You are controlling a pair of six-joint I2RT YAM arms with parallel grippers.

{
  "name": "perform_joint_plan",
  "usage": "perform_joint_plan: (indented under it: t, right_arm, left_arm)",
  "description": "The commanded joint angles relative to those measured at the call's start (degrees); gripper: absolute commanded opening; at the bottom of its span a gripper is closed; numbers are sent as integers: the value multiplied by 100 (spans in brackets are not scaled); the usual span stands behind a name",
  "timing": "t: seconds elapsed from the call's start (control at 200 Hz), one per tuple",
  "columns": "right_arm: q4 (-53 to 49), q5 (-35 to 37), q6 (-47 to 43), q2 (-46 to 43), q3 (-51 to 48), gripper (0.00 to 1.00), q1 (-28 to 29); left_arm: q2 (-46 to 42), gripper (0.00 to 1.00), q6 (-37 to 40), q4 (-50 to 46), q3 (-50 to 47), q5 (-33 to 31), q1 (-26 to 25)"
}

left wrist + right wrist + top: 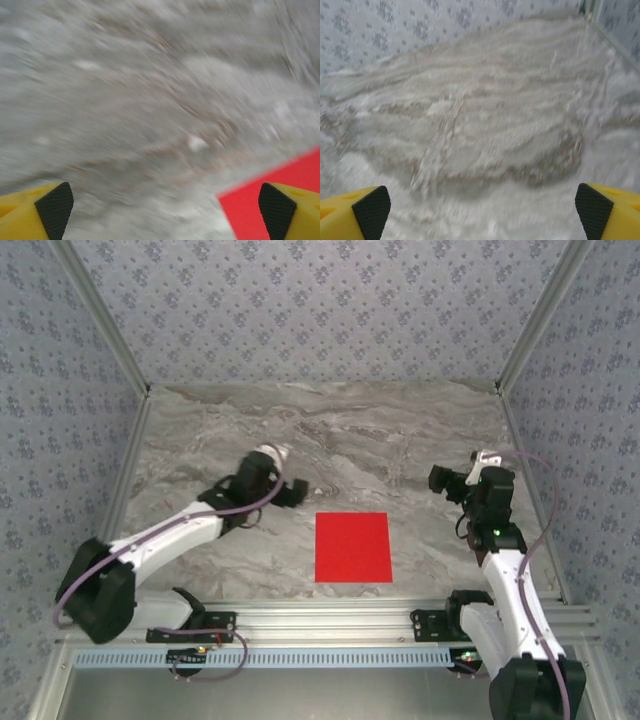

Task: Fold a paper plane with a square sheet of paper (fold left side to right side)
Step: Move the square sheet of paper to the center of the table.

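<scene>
Grey marble table [330, 440]; patterned walls [320, 310]

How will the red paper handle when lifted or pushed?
Probably floppy: the paper looks thin and lies flat on the table. Likely light, so a push may slide it on that smooth top. No raised edge shows, so pinching may be hard.

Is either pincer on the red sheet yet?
No: the square sheet of paper lies flat on the table, the left pincer and right pincer both open and clear of its edges.
</scene>
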Motion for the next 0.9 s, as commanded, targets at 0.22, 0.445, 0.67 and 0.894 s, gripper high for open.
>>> perform_joint_plan:
  t: [0.22,0.445,0.67,0.894]
  right_arm:
    - [-1876,-243,489,-479,68,100,302]
    - [-1899,-154,525,-481,40,100,430]
    - [-1932,-30,531,-479,57,100,497]
    - [-1953,14,526,-483,54,100,530]
  left_arm:
    - [2336,98,-836,-1044,1750,16,-1562]
    - [3289,96,-963,-1340,2484,98,-1757]
    - [3738,94,-1010,-1364,2752,539,-1810]
    - [4000,94,-936,-1695,2927,181,-1780]
